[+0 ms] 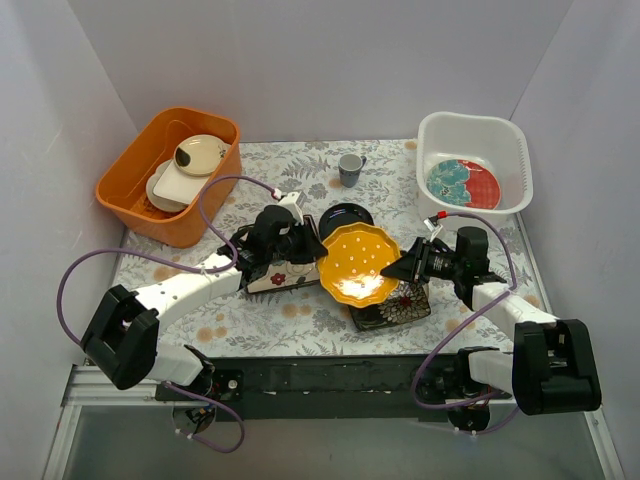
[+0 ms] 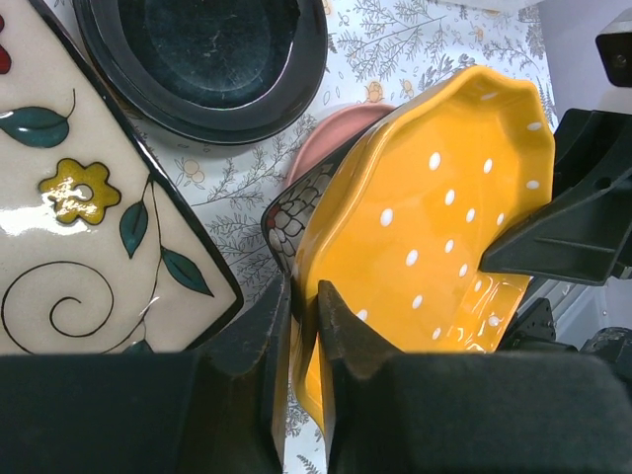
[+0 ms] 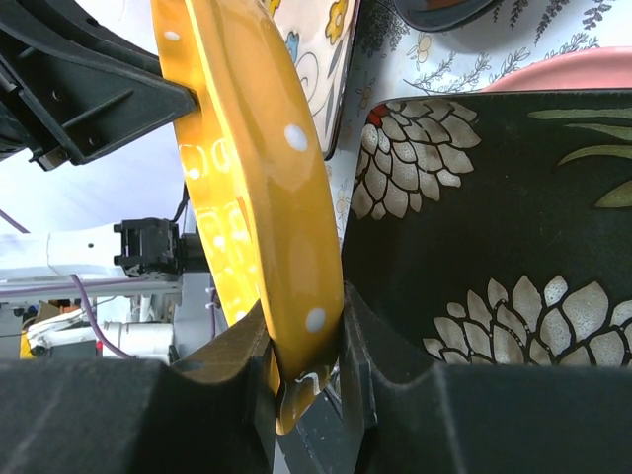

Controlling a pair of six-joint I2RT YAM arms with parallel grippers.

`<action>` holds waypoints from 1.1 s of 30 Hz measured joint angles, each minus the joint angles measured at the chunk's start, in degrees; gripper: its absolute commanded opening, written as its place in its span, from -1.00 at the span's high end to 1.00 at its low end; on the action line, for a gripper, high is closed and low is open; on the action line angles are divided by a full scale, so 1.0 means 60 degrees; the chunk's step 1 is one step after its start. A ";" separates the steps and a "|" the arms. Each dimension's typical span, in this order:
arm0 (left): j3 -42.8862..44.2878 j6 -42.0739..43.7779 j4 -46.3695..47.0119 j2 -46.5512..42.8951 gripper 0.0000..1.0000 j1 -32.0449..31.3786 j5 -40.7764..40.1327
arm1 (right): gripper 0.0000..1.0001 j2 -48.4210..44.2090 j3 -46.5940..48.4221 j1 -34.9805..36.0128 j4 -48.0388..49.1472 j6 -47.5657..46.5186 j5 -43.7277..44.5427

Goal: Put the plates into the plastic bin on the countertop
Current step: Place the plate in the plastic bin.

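Observation:
The yellow scalloped plate (image 1: 360,265) is tilted up above the countertop (image 1: 300,320), held at both rims. My left gripper (image 1: 318,255) is shut on its left rim, and my right gripper (image 1: 400,270) is shut on its right rim. In the left wrist view the jaws of my left gripper (image 2: 301,296) pinch the yellow plate (image 2: 425,227). In the right wrist view my right gripper (image 3: 306,316) clamps the plate's edge (image 3: 247,168). The white plastic bin (image 1: 500,135) stands at the back right and holds the round red-teal plate (image 1: 463,183).
Under the yellow plate lie the black square flowered plate (image 1: 395,305), the cream square flowered plate (image 1: 280,278), a small black plate (image 1: 346,216) and a pink plate (image 2: 331,138). An orange tub (image 1: 150,200) with cream dishes stands at the back left. A grey-blue cup (image 1: 350,170) stands at the back middle.

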 measured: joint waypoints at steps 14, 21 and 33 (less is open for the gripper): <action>0.0004 -0.0233 0.0914 -0.0007 -0.57 0.0055 0.0080 | 0.97 0.0127 -0.0033 0.0000 -0.0266 -0.0437 0.0321; 0.0397 -0.0120 0.1053 0.0597 -0.96 0.0055 0.0149 | 0.97 -0.0040 -0.0415 0.0000 -0.0484 -0.0503 0.0492; 0.0514 0.0058 0.1155 0.1104 -0.96 0.0055 0.0200 | 0.97 -0.0586 -0.0463 0.0007 -0.1271 -0.0714 0.0885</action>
